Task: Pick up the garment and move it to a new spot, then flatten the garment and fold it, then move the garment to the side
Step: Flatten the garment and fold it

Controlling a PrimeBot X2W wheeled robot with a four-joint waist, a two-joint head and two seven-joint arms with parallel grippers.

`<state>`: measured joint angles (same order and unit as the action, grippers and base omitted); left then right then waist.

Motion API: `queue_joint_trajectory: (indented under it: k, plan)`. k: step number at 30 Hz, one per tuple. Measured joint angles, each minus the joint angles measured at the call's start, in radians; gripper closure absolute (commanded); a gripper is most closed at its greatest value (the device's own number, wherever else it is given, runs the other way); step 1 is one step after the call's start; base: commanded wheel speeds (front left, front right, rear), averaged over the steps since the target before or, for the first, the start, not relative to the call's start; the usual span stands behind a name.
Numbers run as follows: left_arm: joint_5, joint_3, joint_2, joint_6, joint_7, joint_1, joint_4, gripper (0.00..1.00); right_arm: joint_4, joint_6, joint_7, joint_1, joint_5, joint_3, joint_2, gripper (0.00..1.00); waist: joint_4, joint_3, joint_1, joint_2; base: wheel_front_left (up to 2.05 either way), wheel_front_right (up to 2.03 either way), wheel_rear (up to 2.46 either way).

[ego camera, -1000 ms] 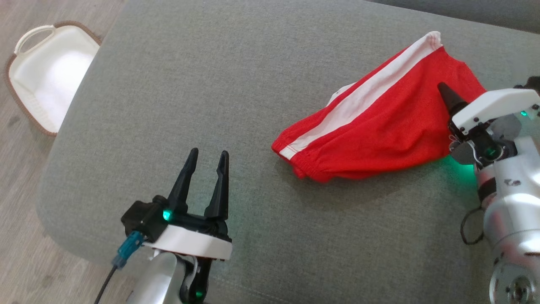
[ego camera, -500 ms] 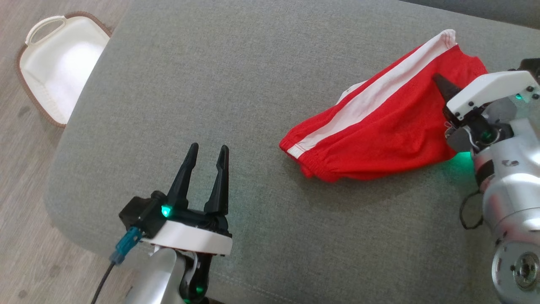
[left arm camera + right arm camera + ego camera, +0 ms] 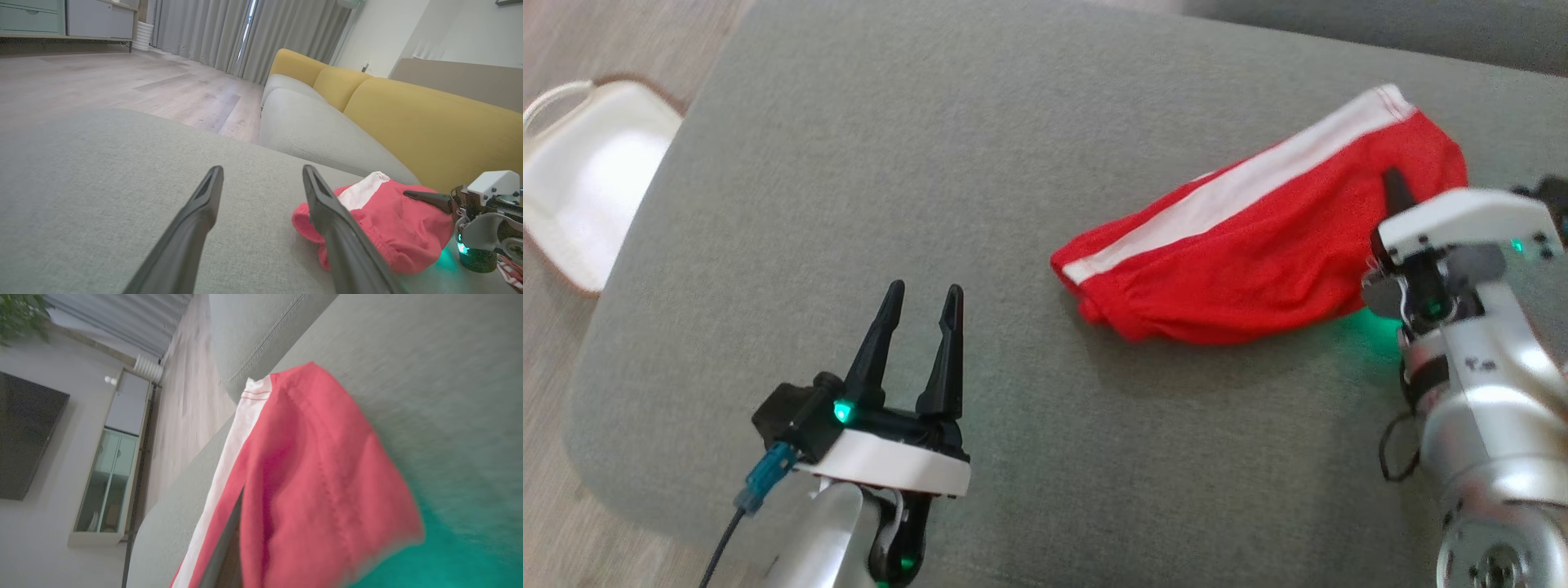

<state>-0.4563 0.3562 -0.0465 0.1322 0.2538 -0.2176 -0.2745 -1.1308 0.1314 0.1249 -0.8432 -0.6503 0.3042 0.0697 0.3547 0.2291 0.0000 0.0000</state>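
The right pincer (image 3: 1393, 181) is clenching the shorts (image 3: 1241, 261) at their right end; the left pincer (image 3: 923, 296) is hovering released. A thin pinch may be risking slippage during lifting.

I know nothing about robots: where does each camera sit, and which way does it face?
Head view: on the head, looking down at the grey cushion; shows the open left gripper and the right gripper shut on the red garment.
Left wrist view: on the left wrist, looking along its two fingers across the cushion toward a yellow sofa.
Right wrist view: on the right wrist, pressed close to the garment, one dark finger among its folds.
Shared: head and left wrist views both show garment and right gripper.
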Motion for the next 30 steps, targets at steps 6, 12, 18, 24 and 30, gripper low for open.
queue_joint_trajectory:
  k: [6,12,18,24,30]
  plan:
    - [0.009,-0.003,0.000,0.000,0.000,0.016,-0.002,0.00,0.023,0.000,-0.113,0.090,-0.148,-0.039,-0.002,1.00,-0.050,-0.052,-0.0001,0.0000,0.00,0.00,0.00]
    - [0.018,-0.007,0.000,0.000,0.000,0.066,-0.007,0.00,-0.003,0.000,-0.242,0.167,-0.265,-0.090,-0.003,1.00,-0.101,-0.104,-0.0001,0.0000,0.00,0.00,0.00]
    - [0.026,-0.010,0.000,0.000,0.000,0.087,-0.007,0.00,-0.003,0.000,-0.311,0.220,-0.388,-0.199,-0.005,1.00,-0.140,-0.140,-0.0003,0.0000,0.00,0.00,0.00]
    - [0.026,-0.004,-0.001,0.000,0.000,0.110,-0.007,0.00,0.034,0.000,-0.361,0.285,-0.473,-0.272,-0.006,1.00,-0.150,-0.157,-0.0002,0.0000,0.00,0.00,0.00]
    - [0.035,-0.004,-0.001,0.000,0.000,0.120,-0.007,0.00,0.047,0.000,-0.378,0.302,-0.488,-0.303,-0.006,1.00,-0.143,-0.155,-0.0001,0.0000,0.00,0.00,0.00]
